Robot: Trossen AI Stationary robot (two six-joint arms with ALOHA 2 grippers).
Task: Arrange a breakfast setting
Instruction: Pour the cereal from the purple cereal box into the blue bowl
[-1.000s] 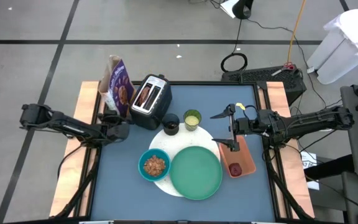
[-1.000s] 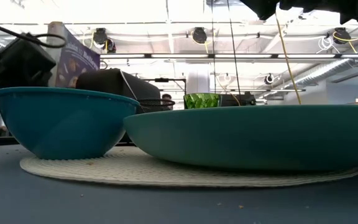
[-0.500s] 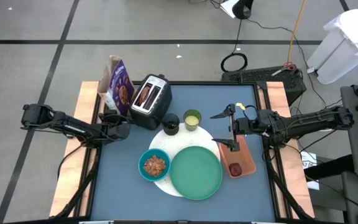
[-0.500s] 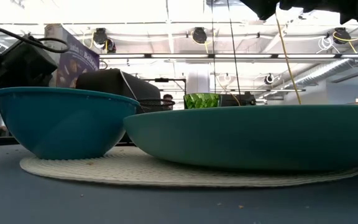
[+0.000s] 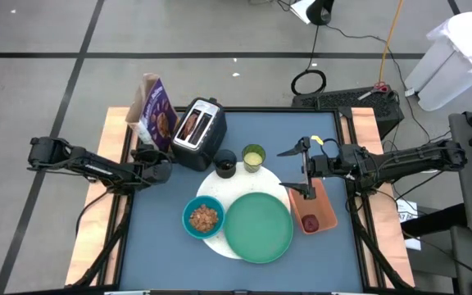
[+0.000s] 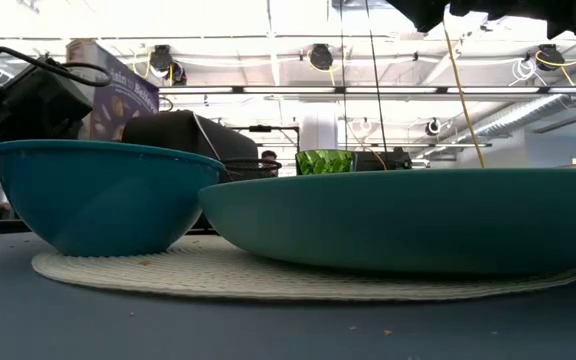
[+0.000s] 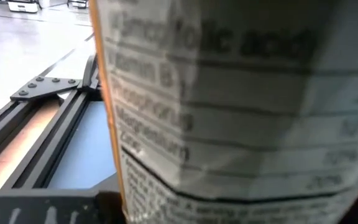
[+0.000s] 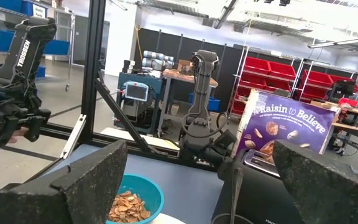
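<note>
A teal bowl (image 5: 203, 218) holding cereal and a large green plate (image 5: 258, 227) rest on a white round placemat (image 5: 213, 185). A black cup (image 5: 225, 164) and a yellow-green cup (image 5: 253, 157) stand just behind them. A small red fruit (image 5: 310, 222) lies in the orange tray (image 5: 324, 206). The spoon does not show plainly. My left gripper (image 5: 147, 157) is at the near foot of a purple cereal bag (image 5: 156, 111), which fills the left wrist view (image 7: 241, 106). My right gripper (image 5: 297, 170) is wide open and empty above the tray's far end. My left gripper is on the cereal bag's lower part (image 5: 152, 146), coming level from the table's left near side. The bag hides the fingers in the wrist view, so the kind of hold does not show. The bag stands roughly upright at the table's far left.
A silver-black toaster (image 5: 197, 131) stands right of the bag, close to the black cup. There is bare blue table (image 5: 162, 246) at the near left and at the far right (image 5: 301, 127). Another robot arm shows in the room beyond in the right wrist view (image 8: 201, 93).
My left gripper has opened slightly, and the cereal bag has hardly moved. My right arm has kept still.
</note>
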